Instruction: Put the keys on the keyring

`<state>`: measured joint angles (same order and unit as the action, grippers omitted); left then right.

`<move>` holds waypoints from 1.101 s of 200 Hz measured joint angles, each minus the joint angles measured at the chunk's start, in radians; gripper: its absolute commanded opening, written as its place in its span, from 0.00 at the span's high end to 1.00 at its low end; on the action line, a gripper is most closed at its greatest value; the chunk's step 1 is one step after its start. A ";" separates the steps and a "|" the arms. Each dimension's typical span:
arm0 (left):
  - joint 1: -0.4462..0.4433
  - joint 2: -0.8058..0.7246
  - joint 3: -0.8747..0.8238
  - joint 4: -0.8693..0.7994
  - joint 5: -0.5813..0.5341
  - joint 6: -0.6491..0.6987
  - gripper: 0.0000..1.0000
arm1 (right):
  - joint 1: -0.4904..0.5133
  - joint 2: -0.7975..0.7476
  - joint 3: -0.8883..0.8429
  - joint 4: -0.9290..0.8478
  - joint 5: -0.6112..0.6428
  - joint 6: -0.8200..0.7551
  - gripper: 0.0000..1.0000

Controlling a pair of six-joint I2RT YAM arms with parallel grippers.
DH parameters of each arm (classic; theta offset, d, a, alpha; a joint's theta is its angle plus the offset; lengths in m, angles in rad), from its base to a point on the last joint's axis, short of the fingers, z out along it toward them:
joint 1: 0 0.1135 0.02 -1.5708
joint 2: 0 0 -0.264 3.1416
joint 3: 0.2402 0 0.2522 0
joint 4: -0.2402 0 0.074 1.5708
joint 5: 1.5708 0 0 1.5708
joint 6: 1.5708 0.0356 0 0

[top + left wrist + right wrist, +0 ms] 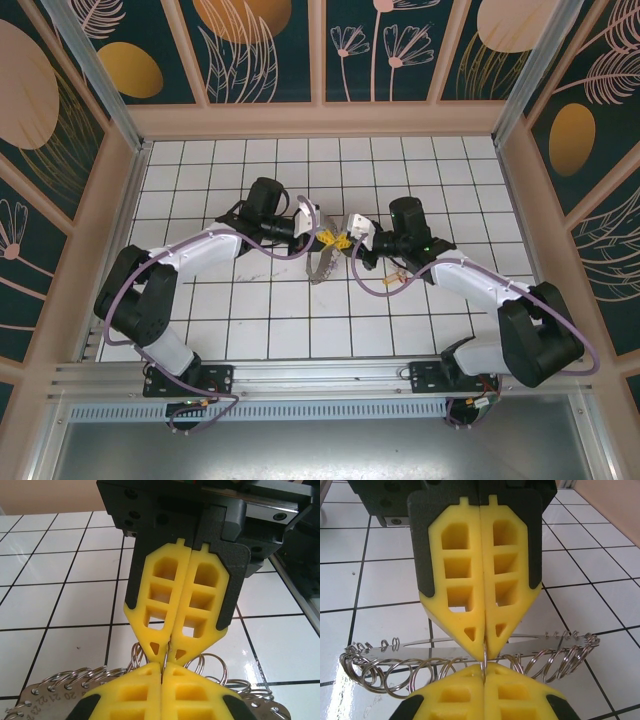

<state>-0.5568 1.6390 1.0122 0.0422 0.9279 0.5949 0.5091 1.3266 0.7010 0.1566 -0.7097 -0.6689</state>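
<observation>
At left gripper point(326, 238), keyring point(320, 268) lengthwise near-to-far

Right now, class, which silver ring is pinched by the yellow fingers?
The upright ring mid-row, caught between the fingertips; the other rings hang loose along the numbered plate.

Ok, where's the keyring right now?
Top view, mid-table: the keyring sits at the meeting tips of the left end effector and right end effector.

- I count two arms: left arm point(190, 255) and right arm point(470, 280).
- Two grippers: left gripper point(325, 238) and right gripper point(346, 243), two yellow fingers point(455, 580) each.
- One keyring point(322, 266) near the middle of the tabletop point(250, 330); I can't count its many wire loops.
- One small bunch of keys point(393, 283).
</observation>
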 measured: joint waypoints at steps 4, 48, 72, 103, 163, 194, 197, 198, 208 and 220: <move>0.000 0.000 0.000 0.000 -0.001 0.001 1.00 | 0.000 0.000 0.000 0.000 0.001 0.002 0.92; 0.000 -0.009 -0.060 0.090 -0.024 -0.072 1.00 | -0.006 -0.014 -0.020 0.020 0.050 0.016 0.75; -0.001 -0.018 -0.111 0.189 -0.020 -0.164 1.00 | -0.006 -0.052 -0.087 0.049 0.069 0.042 0.72; -0.001 -0.024 -0.155 0.359 -0.004 -0.295 1.00 | -0.006 -0.103 -0.173 0.119 0.081 0.106 0.70; -0.001 -0.036 -0.195 0.585 -0.013 -0.454 1.00 | -0.006 -0.216 -0.233 0.223 0.134 0.172 0.72; -0.001 -0.036 -0.206 0.642 -0.025 -0.481 1.00 | -0.006 -0.294 -0.251 0.256 0.190 0.177 0.86; -0.001 -0.036 -0.207 0.646 -0.027 -0.481 1.00 | -0.006 -0.299 -0.251 0.261 0.194 0.179 0.86; -0.001 -0.036 -0.207 0.647 -0.027 -0.481 1.00 | -0.006 -0.300 -0.251 0.261 0.195 0.180 0.86; -0.001 -0.036 -0.208 0.659 -0.027 -0.486 1.00 | -0.006 -0.310 -0.251 0.267 0.209 0.177 0.86; -0.001 -0.036 -0.208 0.667 -0.027 -0.489 1.00 | -0.006 -0.314 -0.251 0.275 0.221 0.177 0.88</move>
<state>-0.5575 1.6028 0.8047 0.7090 0.9005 0.1062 0.5026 1.0126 0.4496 0.4313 -0.4885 -0.4915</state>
